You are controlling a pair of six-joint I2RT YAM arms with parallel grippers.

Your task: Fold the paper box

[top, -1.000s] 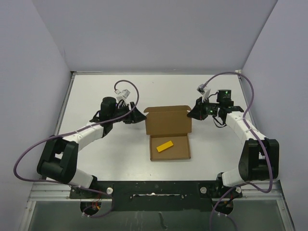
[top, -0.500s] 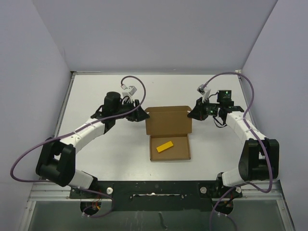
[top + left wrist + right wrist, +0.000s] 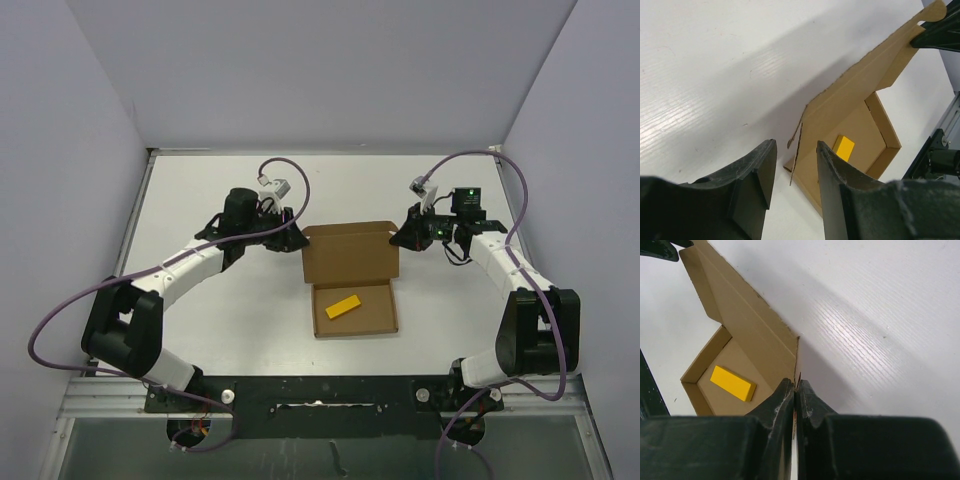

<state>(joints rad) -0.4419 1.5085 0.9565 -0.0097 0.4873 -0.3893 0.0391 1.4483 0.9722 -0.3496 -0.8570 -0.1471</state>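
Observation:
The paper box lies mid-table, its lid raised behind a shallow tray holding a yellow block. My left gripper is at the lid's left end. In the left wrist view the lid's thin side flap stands between the open jaws, touching neither finger; the yellow block shows beyond it. My right gripper is at the lid's right end. In the right wrist view the jaws are shut on the box's right side flap, beside the yellow block.
Purple cables loop above both wrists. Grey walls close in the white table on three sides. A black rail with the arm bases runs along the near edge.
My left gripper has moved right up to the lid's left flap and its jaws have narrowed around it. The right gripper and the box have stayed put.

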